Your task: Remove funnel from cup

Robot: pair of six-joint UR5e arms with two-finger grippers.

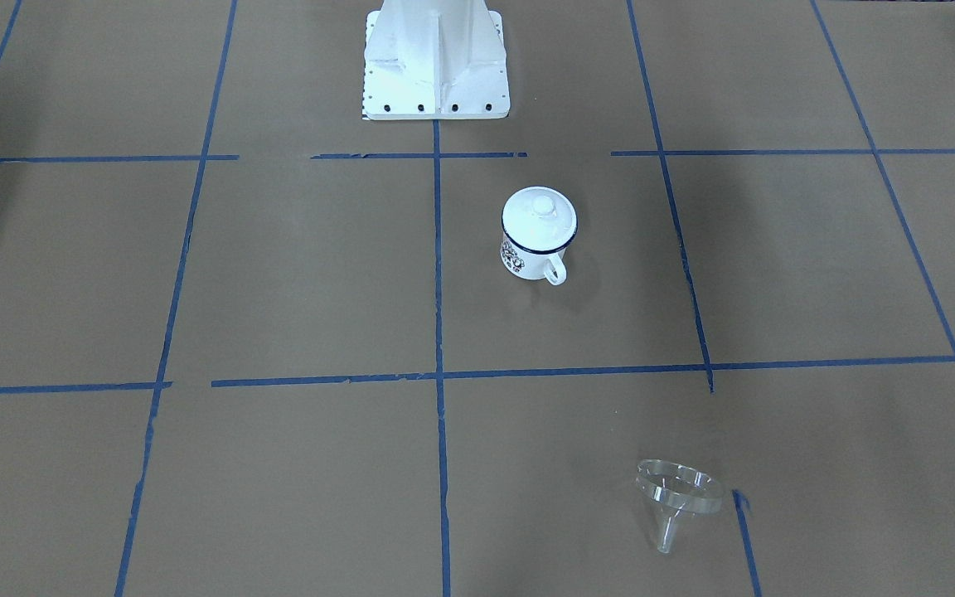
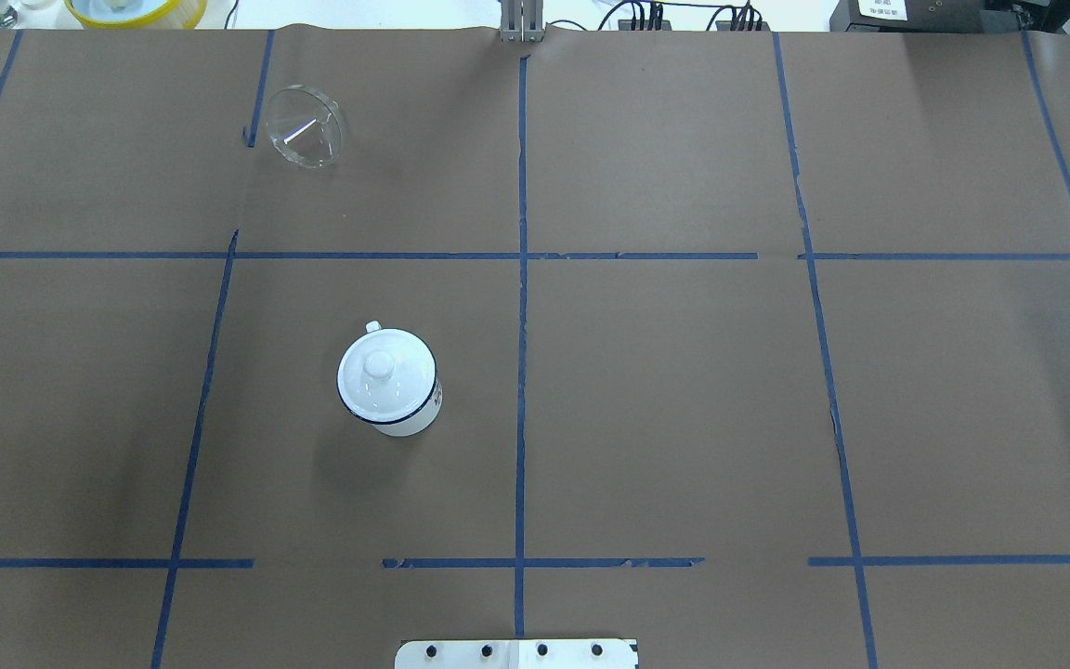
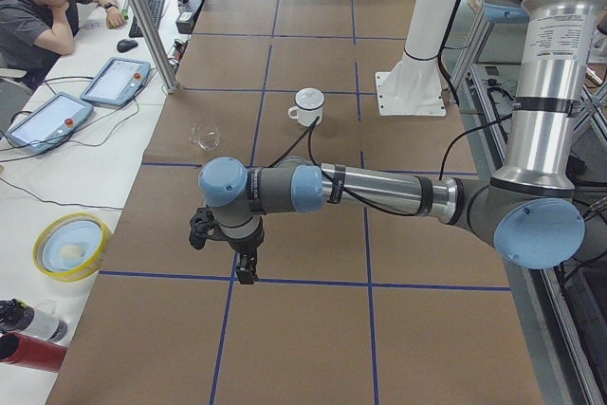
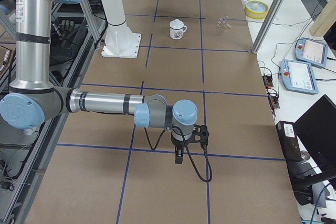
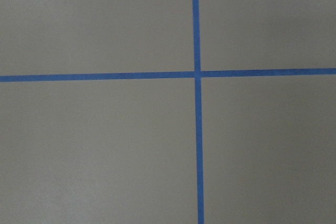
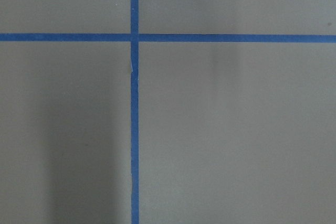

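The funnel [image 1: 681,497] lies tilted on the bench [image 1: 278,274], well apart from the cup [image 1: 537,249], which wears a lid [image 1: 539,211]. The job looks done. Both the left gripper [image 3: 245,277] and the right gripper [image 4: 179,158] are spread wide.

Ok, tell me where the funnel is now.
In the overhead view the funnel sits at upper left, on the robot's far left, beside a blue tape line and well apart from the cup.
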